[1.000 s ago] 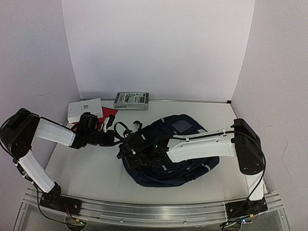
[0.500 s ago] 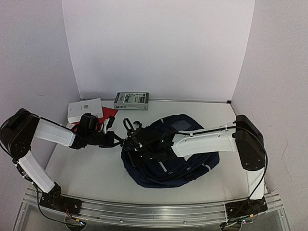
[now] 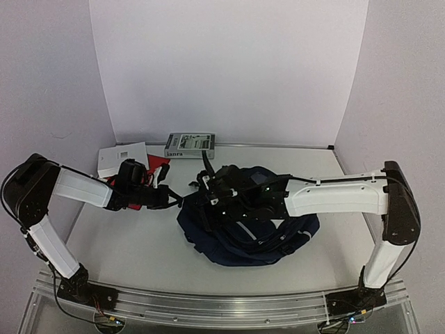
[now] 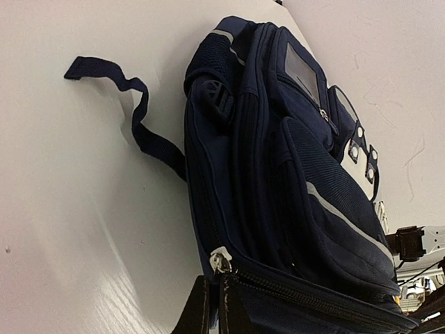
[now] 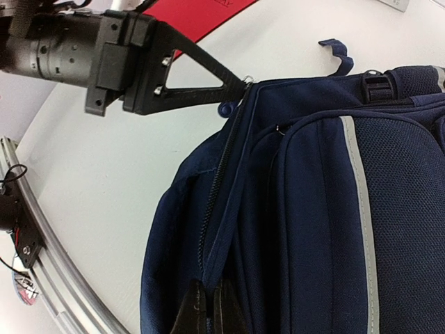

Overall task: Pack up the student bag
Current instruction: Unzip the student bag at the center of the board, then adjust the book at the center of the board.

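Lying across the middle of the table (image 3: 118, 250), the student bag (image 3: 257, 233) is resting with its front pockets upward and its long axis running roughly left to right, tipped toward the rear left. Both arms are reaching in at its left end, the left one from the left and the right one across the bag's whole length, so neither hand is needing to travel. The zip line (image 5: 221, 181) is looking shut where it is showing, and nothing of the bag's inside is showing. A white box (image 3: 122, 158), a flat grey box (image 3: 189, 145) and a red sheet (image 3: 160, 163) are waiting at the rear left, outside the bag. The left hand (image 4: 212, 313) is sitting clamped on the bag's corner beside the silver zip pull (image 4: 220, 260); the right hand (image 5: 208, 306) is sitting pinched on the fabric lip further along that zip. The coming move, as I am judging it, is turning on the two hands pulling apart along that line.
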Robot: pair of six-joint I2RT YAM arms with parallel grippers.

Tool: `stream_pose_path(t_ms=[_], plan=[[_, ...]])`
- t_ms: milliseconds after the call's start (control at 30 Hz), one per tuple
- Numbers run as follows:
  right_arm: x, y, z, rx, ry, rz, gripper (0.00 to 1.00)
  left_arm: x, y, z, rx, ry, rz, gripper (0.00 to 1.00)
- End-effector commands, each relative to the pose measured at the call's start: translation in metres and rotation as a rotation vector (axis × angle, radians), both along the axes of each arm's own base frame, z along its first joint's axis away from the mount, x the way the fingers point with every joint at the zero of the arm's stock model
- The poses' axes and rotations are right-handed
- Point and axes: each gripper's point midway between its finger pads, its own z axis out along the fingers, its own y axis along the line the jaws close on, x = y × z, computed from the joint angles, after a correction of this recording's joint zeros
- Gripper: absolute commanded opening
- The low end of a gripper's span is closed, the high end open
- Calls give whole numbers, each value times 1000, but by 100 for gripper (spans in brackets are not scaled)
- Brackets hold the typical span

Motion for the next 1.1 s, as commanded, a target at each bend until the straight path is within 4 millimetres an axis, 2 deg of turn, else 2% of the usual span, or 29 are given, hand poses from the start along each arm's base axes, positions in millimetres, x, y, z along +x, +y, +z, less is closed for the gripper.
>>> stream_pose_path(t_ms=[0, 167, 367, 467, 567, 633, 667, 800, 867, 967, 1067], plan=[[-28, -2, 86, 175, -21, 106, 0, 56, 29, -14, 105, -45, 200, 0], [-44, 1, 110, 232, -13, 201, 0, 76, 12, -25, 91, -43, 151, 0], [-53, 4, 110, 239, 3, 250, 0, 103, -8, -22, 65, -85, 104, 0], [-36, -1, 100, 204, -20, 150, 0, 113, -17, -21, 49, -86, 80, 0], [2, -22, 78, 98, -91, -86, 0, 116, -18, -10, 42, -109, 81, 1], [20, -32, 64, 36, -110, -205, 0, 117, -13, 1, 61, -129, 100, 10], [29, -36, 50, -14, -120, -254, 0, 116, -9, 10, 75, -142, 113, 16], [58, -44, 26, -78, -126, -373, 0, 110, 12, 36, 141, -176, 175, 50], [73, -48, 23, -75, -117, -409, 0, 107, 32, 43, 206, -175, 236, 65], [96, -53, 20, -66, -112, -445, 0, 109, 75, 46, 295, -134, 369, 78], [108, -50, 16, -57, -112, -444, 4, 111, 120, 47, 304, -57, 492, 82]])
